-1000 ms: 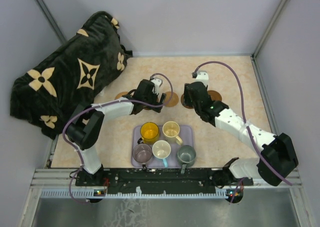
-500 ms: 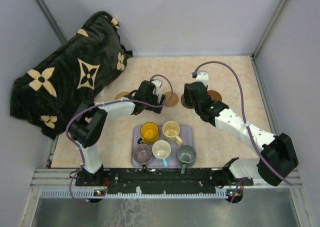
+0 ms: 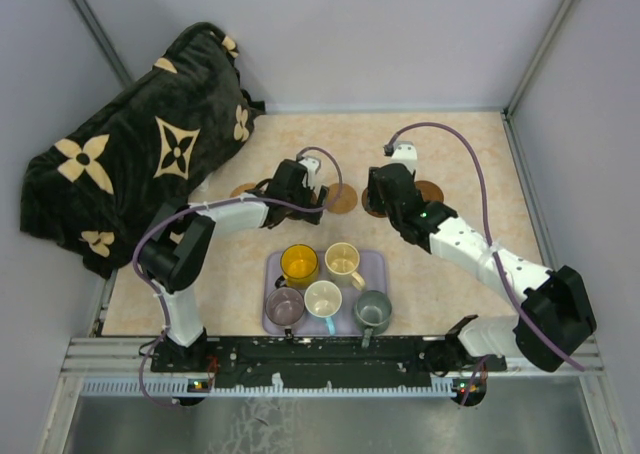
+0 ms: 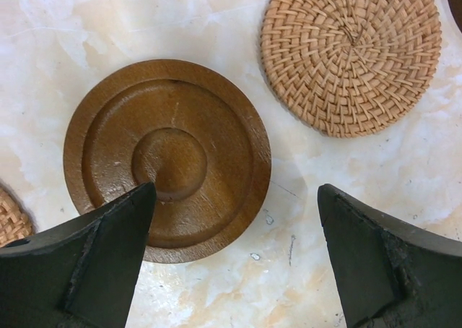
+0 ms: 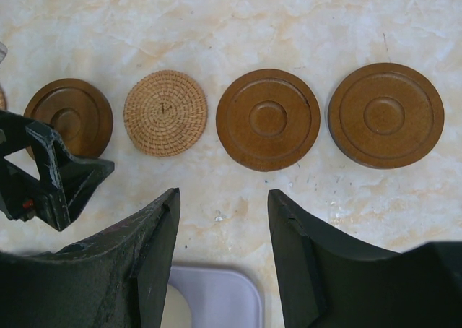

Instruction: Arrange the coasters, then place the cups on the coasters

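Coasters [image 5: 268, 120] are lying flat in a row running 9 to 3 o'clock on the tabletop [image 3: 455, 144].
The left gripper [image 4: 237, 198] is hovering wide open, pointing down over one of them. The right gripper [image 5: 224, 195] is hanging open and empty. The cups [image 3: 323, 296] are sitting on the tray [image 3: 376, 262], at 6 o'clock of the row.

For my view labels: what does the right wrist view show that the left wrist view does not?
Only right wrist: two more wooden coasters in full along the row, and a corner of the lavender tray. Only left wrist, plainly: the edge of a second woven coaster. Both: one wooden coaster and the woven coaster beside it, not touching.
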Available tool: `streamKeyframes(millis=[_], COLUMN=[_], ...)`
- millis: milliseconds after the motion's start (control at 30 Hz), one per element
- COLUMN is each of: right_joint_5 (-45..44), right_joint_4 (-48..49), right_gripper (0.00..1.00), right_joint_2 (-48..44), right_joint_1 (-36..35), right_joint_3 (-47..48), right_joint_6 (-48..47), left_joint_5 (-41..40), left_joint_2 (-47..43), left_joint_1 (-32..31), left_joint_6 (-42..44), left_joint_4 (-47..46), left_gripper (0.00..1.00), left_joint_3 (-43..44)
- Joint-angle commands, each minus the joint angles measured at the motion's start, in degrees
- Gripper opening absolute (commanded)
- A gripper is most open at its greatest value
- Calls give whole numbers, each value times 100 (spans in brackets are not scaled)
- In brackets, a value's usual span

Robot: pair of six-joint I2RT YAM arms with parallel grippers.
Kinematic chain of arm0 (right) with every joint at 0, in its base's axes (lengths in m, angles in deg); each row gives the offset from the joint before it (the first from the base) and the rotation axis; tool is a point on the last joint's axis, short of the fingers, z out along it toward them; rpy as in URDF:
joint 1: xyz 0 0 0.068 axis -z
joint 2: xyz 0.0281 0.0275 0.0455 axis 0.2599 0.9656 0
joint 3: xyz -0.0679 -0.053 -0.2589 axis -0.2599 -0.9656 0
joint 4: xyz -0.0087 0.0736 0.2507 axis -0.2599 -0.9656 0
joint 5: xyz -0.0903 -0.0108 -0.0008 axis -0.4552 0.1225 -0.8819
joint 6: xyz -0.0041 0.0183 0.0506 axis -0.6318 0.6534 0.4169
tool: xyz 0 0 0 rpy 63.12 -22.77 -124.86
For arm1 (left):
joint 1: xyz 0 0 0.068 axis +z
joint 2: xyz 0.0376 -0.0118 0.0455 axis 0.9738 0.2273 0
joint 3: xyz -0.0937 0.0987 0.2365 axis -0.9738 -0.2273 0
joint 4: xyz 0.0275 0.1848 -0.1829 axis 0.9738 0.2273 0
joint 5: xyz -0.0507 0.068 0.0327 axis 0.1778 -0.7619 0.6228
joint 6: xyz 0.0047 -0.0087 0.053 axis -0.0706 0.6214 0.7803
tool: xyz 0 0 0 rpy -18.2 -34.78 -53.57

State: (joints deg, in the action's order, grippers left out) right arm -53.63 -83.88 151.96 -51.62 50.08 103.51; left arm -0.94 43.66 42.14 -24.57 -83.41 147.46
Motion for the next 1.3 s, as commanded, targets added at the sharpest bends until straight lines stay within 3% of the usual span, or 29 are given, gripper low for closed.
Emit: streamKeyframes(millis=[0, 1267], right_joint_5=[-34, -39], right_joint_4=[230, 222], right_gripper=[53, 53], right_joint_2=[39, 179], right_joint_1=[43, 78], right_joint_3=[106, 117], right_joint_6=[45, 8], left_joint_5=[-44, 230], left_joint_2=[125, 582], left_joint_1=[126, 517], left_joint_6=[-57, -65], left_joint_4=[-52, -201], left_gripper=[99, 99], left_joint_3=[11, 375])
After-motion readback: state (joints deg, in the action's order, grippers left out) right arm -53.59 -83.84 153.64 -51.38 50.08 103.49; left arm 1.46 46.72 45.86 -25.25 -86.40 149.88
